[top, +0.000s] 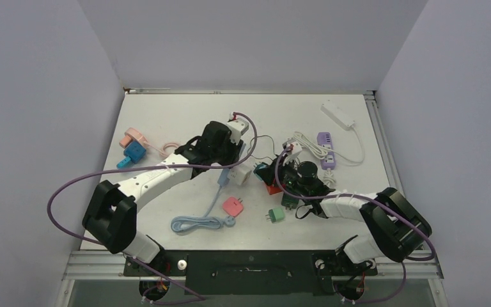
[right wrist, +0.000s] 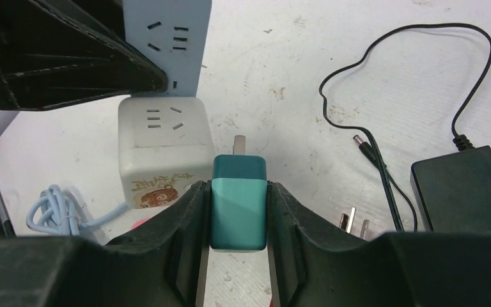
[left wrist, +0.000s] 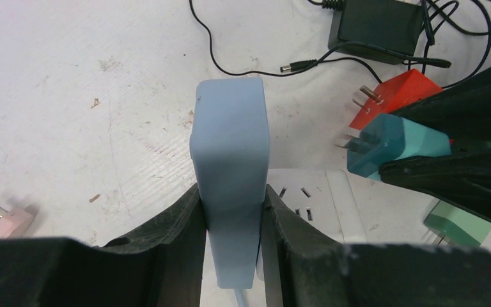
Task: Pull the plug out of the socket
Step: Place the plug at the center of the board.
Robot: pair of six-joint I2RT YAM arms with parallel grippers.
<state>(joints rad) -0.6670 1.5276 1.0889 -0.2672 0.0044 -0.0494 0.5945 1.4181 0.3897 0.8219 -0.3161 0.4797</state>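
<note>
Evidently free: my left gripper clamps the pale blue socket strip, my right gripper pinches the teal plug, prongs bare, just beside it; I'd hold the strip pinned and draw the plug straight away.

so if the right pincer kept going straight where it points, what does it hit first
Likely nothing soon: the teal plug in the right pincer aims at bare table, just right of the white cube socket and blue power strip. Depth is unclear; it might clip them.
</note>
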